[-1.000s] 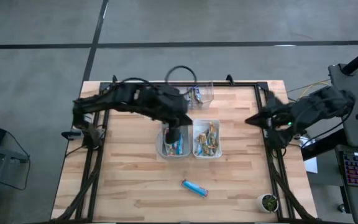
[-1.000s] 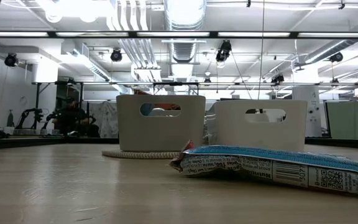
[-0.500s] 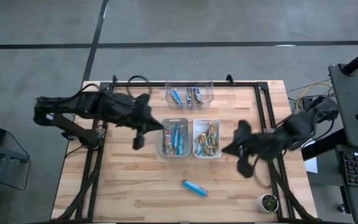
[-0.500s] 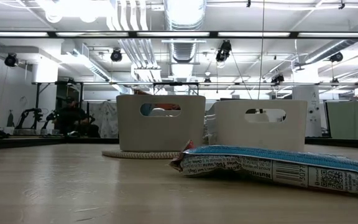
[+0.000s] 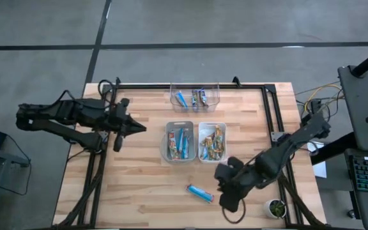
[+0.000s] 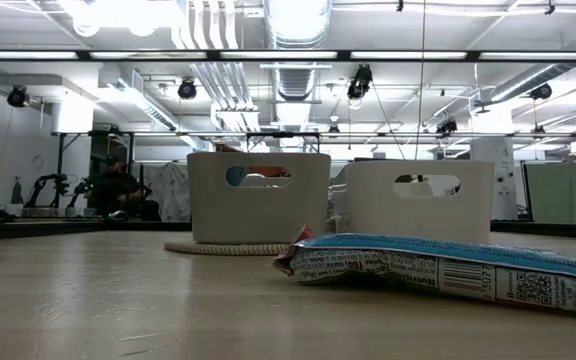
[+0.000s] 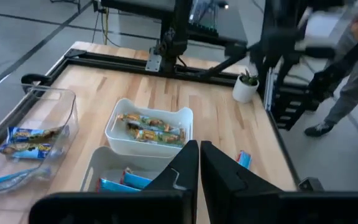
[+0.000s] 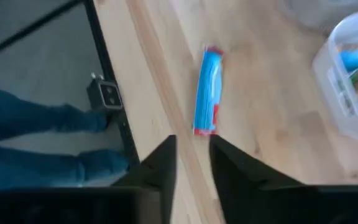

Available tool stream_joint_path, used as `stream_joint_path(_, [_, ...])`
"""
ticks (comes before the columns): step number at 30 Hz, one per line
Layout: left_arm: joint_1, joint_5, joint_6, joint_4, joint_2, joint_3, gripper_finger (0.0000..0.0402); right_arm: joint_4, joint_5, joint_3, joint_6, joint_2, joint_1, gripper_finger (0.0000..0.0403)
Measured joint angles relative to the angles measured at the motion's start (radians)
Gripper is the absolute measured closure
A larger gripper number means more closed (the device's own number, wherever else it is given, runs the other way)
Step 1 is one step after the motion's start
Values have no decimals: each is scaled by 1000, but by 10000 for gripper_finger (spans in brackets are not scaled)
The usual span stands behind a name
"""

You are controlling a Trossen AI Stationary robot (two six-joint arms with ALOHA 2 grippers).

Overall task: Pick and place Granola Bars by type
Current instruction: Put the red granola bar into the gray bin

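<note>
So the sorting is looking nearly done: the grey bin (image 5: 179,142) is holding the blue bars and the white bin (image 5: 213,142) next to it is holding the tan-and-brown ones, which is why they're sitting side by side mid-table. The clear bin (image 5: 195,96) behind them is keeping a few bars too.

One blue granola bar (image 5: 199,191) is lying loose on the table (image 5: 139,179), and I'd guess that's why the right gripper (image 5: 227,203) is coming down toward it. Its fingers are standing slightly apart with nothing between them. In the right wrist view the bar (image 8: 207,91) is sitting just ahead of the fingertips, off to one side of the gap and not yet between the jaws, lengthwise roughly in line with them.

The left gripper (image 5: 117,142) is parked off beside the grey bin, fingers pressed together and holding nothing, probably just keeping out of the way.
</note>
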Motion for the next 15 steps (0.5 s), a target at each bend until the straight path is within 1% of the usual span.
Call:
stream_joint_path(2, [0,0,-25,1,-24,-7,401,0,-23,0,8,33,-1,290])
stream_joint_path(8, [0,0,-13,3,-48,-9,401,7,-26,0,34,117,-15,201])
stream_joint_path(12, [0,0,10,1,-48,-11,401,46,-26,0,18,165,-32,158])
stream_joint_path(15, [0,0,24,-5,-46,-11,401,97,-25,0,-13,206,-39,135])
